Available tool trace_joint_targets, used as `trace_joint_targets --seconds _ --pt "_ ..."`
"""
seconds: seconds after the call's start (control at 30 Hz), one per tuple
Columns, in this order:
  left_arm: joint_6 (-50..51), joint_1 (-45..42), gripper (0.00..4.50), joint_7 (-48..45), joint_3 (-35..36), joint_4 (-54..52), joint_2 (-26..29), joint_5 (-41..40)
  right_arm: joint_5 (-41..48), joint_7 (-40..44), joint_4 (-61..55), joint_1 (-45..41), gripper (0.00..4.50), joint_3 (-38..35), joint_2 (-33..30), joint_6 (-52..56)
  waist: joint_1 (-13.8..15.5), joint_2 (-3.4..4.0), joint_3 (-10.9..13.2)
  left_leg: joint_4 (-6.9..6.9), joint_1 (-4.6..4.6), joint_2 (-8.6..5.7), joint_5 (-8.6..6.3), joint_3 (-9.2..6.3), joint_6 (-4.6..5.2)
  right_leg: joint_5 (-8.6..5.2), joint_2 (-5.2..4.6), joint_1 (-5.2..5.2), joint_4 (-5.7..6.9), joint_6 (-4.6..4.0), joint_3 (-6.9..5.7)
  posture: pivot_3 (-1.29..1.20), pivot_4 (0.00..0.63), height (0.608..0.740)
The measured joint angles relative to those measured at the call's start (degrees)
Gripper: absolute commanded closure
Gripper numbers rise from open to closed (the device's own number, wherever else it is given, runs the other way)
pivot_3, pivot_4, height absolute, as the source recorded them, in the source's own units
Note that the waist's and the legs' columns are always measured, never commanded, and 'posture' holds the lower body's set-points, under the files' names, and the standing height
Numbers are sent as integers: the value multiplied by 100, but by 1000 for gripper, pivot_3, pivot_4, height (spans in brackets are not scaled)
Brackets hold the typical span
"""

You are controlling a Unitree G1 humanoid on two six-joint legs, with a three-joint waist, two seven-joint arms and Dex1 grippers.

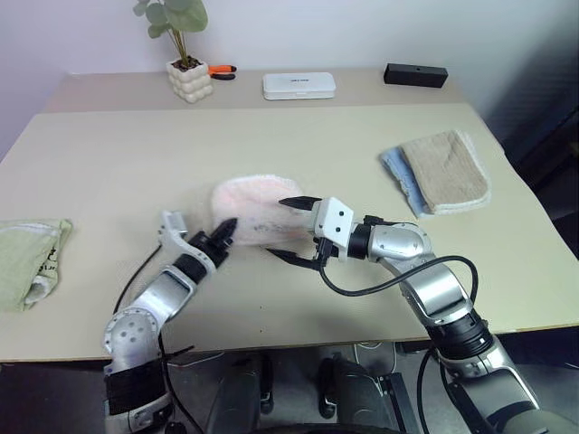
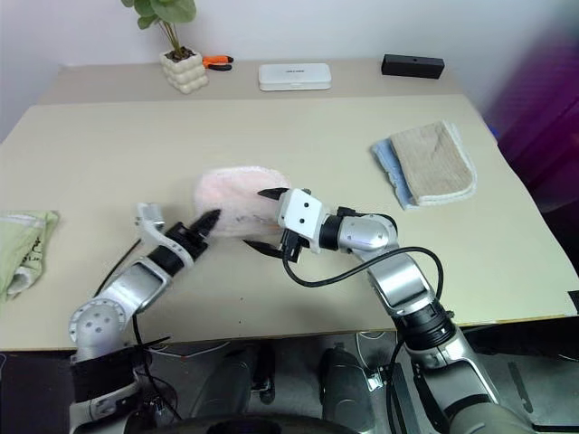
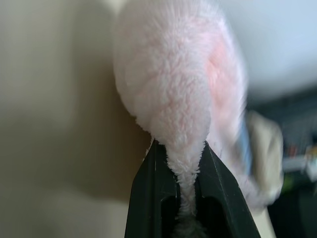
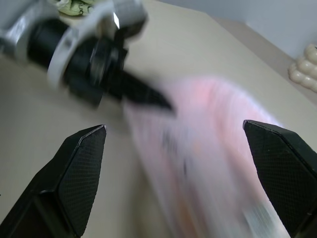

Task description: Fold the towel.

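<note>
No text, label, brand or number could be read anywhere. The towel (image 4: 198, 163) carried small dark marks, too smeared to make out as letters. The white flat case (image 1: 298, 85) at the far edge of the surface (image 1: 298, 136) bore a faint dark line on its lid, too small to tell as writing.

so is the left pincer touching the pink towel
Touching. The left wrist view shows the left pincer shut on a pinch of the pink towel, fabric squeezed between its two fingers.
</note>
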Motion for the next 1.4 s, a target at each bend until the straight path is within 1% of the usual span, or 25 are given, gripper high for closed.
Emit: trace_joint_targets --seconds 0.1,0.17,0.2,0.27,0.37,0.43,0.5,0.6,0.67,0.73,0.77,0.9,1.03,1.07,1.1,1.17,1.2,1.23,1.27,1.33,1.4 --pt "-657 -328 4419 112 640 0 458 73 1 6 1 5 0 -10 -38 4 6 -1 0 0 -2 -2 -6 2 9 1 1 0 -2 0 0 0 150 734" --pt "-1325 -621 4419 393 1112 90 889 451 1 25 5 -1 0 -1 -34 -8 9 -5 3 0 -3 -2 -4 2 5 1 1 0 -3 0 -1 0 150 734" --pt "-1687 -718 4419 565 1457 174 1119 683 2 40 7 0 0 -1 -41 -20 -7 -5 2 0 -1 -3 -5 6 2 1 1 0 -3 1 1 0 150 734" --pt "-2236 -759 4419 824 1993 269 1286 928 1 63 20 0 0 -3 -52 -28 -23 -4 2 0 0 -3 -2 9 -12 1 0 1 -5 1 1 0 150 734" --pt "-2717 -390 4419 1201 2670 307 1043 858 0 79 34 -1 0 6 -41 -68 -19 -6 1 0 -1 -3 -3 9 -11 2 -2 3 -8 3 2 0 150 734" --pt "-2803 -89 4419 1361 2858 369 829 789 0 107 44 -6 0 17 -35 -91 17 -19 -3 1 -1 -3 -3 6 -12 2 -1 6 -7 3 -2 0 150 734" --pt "-2860 356 4419 1514 2907 342 441 690 0 137 75 -16 0 30 -21 -163 31 -24 -5 3 4 -5 -12 5 -3 2 -3 14 -11 3 -2 0 150 734" --pt "-3027 680 3419 1793 2938 315 -172 421 0 193 148 -24 0 33 -9 -206 34 -45 -7 5 4 -4 -29 0 -1 1 -11 16 -16 1 -2 0 150 734" --pt "-3225 746 2436 1984 2967 263 -333 259 0 237 174 -34 0 33 -12 -241 26 -70 -12 5 5 3 -30 -6 -2 1 -8 16 -15 0 -3 0 150 734" --pt "-3434 788 1382 2115 2989 89 -343 172 2 270 223 -64 0 32 -16 -270 14 -71 -13 5 5 5 -32 -4 -3 1 -8 15 -15 -2 -4 0 150 734" --pt "-3577 819 960 2171 3040 -7 -337 158 2 293 264 -80 0 30 -18 -274 5 -71 -13 5 5 5 -32 -3 -4 1 -8 14 -15 -2 -4 0 150 734" --pt "-3937 1196 960 2292 3196 -146 -32 392 5 363 375 -86 0 0 -71 -311 -22 -71 -13 4 5 7 -35 -1 -9 0 -5 11 -14 -3 -4 0 150 734" --pt "-4106 1576 960 2017 3336 -237 794 806 12 418 390 -97 0 -67 -125 -312 -2 -74 -11 4 5 11 -39 -2 -10 -9 -2 -14 -22 -23 -6 0 150 734" --pt "-4049 1681 960 1801 3268 -226 1056 913 39 416 401 -101 0 -101 -114 -291 18 -76 -12 3 5 11 -40 -2 -10 -9 -3 -14 -26 -25 -6 0 150 734" --pt "-3888 1837 960 1505 3095 -215 1472 1056 98 388 420 -105 0 -154 -104 -230 37 -92 -12 3 1 12 -40 -8 -11 -9 -2 -16 -27 -27 -12 0 150 734" --pt "-3516 2078 960 792 2496 -422 2346 1494 216 236 539 -219 0 -355 -39 -46 54 -79 -12 -3 -3 12 -41 -4 -14 -3 -4 -15 -47 -43 -13 0 150 734" --pt "-3418 2107 960 524 2179 -593 2526 1673 247 143 591 -276 0 -454 -6 14 51 -49 -18 -16 -7 11 -41 3 -14 9 -3 -14 -81 -60 -8 0 150 734" --pt "-3287 2111 960 144 1579 -821 2724 1962 281 -53 727 -347 0 -612 66 120 45 -11 -35 -40 -5 0 -41 20 -14 18 -3 -15 -103 -71 1 0 150 734" --pt "-3157 2083 960 -142 980 -992 2823 2191 289 -212 845 -400 0 -729 110 223 32 1 -42 -59 2 -10 -40 38 -14 18 -11 -22 -103 -70 11 0 150 734" --pt "-2947 1952 960 -512 -151 -1135 2849 2743 307 -477 1064 -421 0 -932 122 442 17 -11 -46 -84 3 -9 -29 68 -31 22 -16 -25 -101 -64 13 0 150 734" --pt "-2850 1901 960 -894 -1032 -1116 2945 3322 323 -783 1216 -382 0 -1176 124 689 -33 -24 -46 -99 -1 15 -17 92 -49 33 0 -45 -91 -43 6 0 150 734"
